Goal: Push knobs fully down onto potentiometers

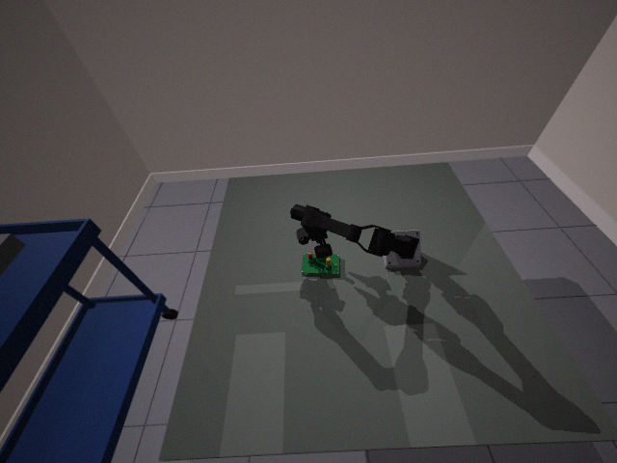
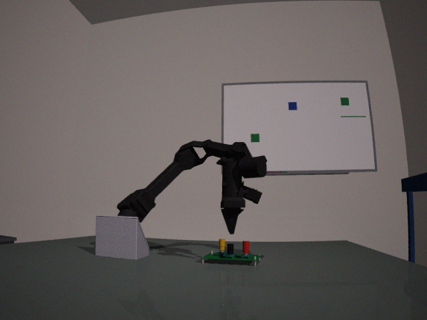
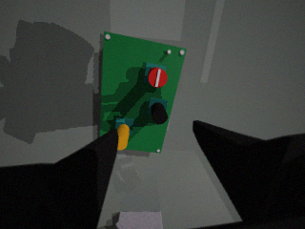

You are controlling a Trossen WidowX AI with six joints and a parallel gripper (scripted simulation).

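The green circuit board stands level on short legs. A red knob with a white line is upright over its teal potentiometer; whether a thin gap remains under it is too small to tell. A yellow knob is upright, with a short narrower part showing below it. A black knob sits lower. My gripper is open and empty, a little above the knobs, touching none. All three potentiometers look in place.
A thin pin stands near one board corner. The arm's grey base block stands on the table, on the yellow knob's side of the board. A blue cart is beside the table, well away from the arm.
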